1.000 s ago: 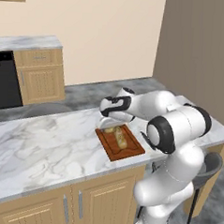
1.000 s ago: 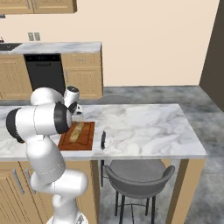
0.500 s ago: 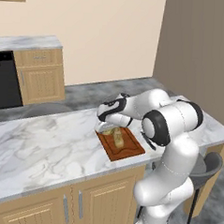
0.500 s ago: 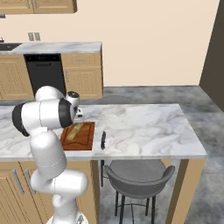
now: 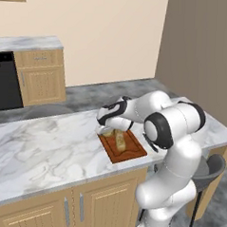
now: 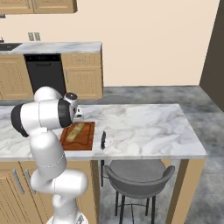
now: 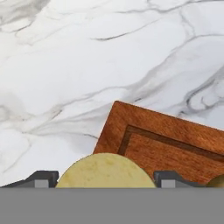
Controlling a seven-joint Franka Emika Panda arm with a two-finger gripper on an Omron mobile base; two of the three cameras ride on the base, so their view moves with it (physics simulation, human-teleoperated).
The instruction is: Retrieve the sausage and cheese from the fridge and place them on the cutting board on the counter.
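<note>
Cheese [image 6: 75,131] on cutting board [image 6: 87,139] (lengthwise)

We see the cutting board [image 5: 124,147] on the counter [image 5: 42,142] near its front edge, with the cheese [image 5: 119,139] on it. A stool [image 6: 139,174] stands below the counter's edge, right of the board.

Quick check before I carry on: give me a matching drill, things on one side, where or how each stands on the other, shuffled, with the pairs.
Things:
1. cheese
2. cutting board
3. gripper
4. dark knife

Places or states:
A. lies flat on the marble counter, near its front edge
B. on the counter just right of the board, seen from the right base view
C. pale yellow, between the two fingertips, over the board
D. jaws wide, either side of the yellow chunk

Pairs: 1-C, 2-A, 3-D, 4-B
</note>
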